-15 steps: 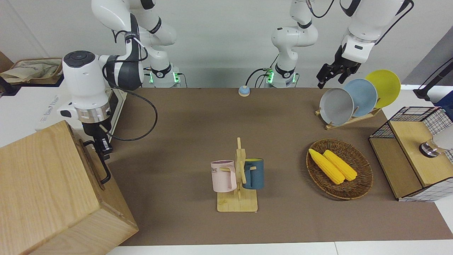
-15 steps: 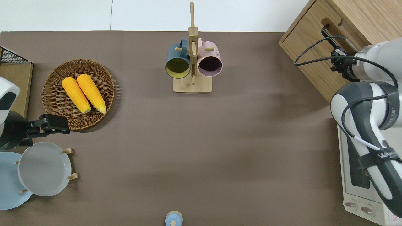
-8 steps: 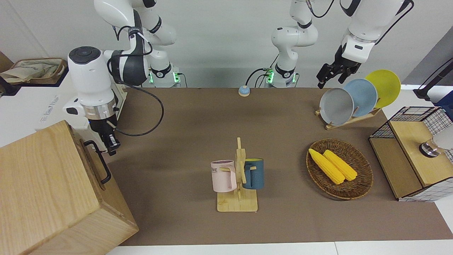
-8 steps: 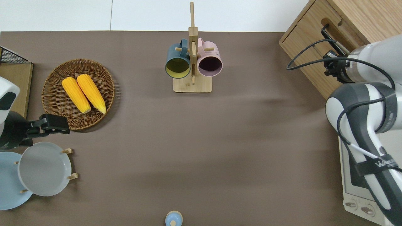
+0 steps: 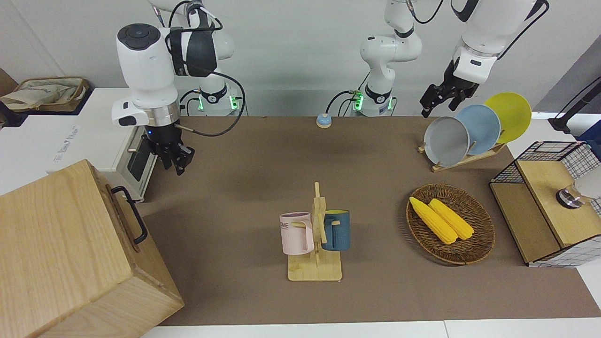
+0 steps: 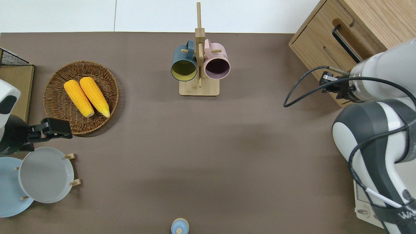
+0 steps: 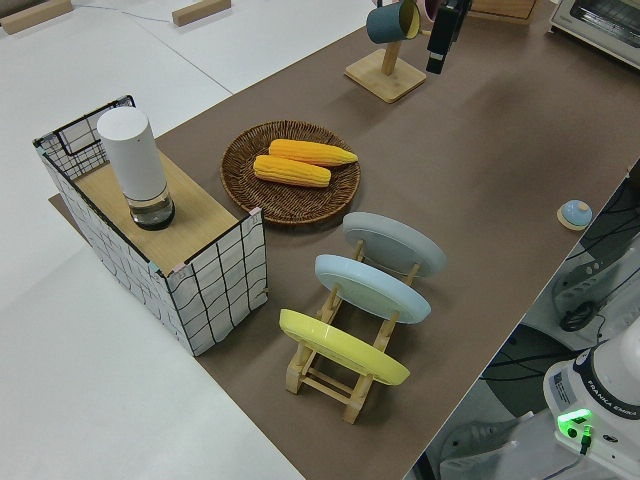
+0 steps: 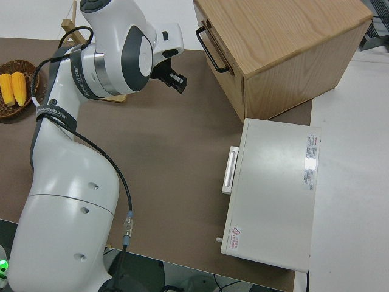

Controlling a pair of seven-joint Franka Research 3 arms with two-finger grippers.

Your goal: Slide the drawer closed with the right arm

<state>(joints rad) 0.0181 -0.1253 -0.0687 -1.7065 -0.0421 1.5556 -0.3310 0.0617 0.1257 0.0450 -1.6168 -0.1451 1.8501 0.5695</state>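
Drawer is sitting flush in the big light-wood cabinet, at the corner of the surface on the right arm's end, farthest from the robots. Its front is facing across the surface toward the mug rack.

Handling, as a guess: rigid wood front on runners, probably light and low-friction, so it needs a flat push rather than a grip. Best contact is the black bar handle or the panel just beside it, mid-width, to avoid racking. The cabinet itself looks heavy enough to stay put.

Right gripper is hanging clear of the cabinet, holding nothing; can't tell whether the fingers are parted or closed. Left arm is parked.

Versus a second ago: the gripper was down at the handle, touching or just beside it. It's now lifting and backing off toward the robots, over the cabinet's lower corner in the overhead view. The drawer front isn't showing any gap, so the close looks done.
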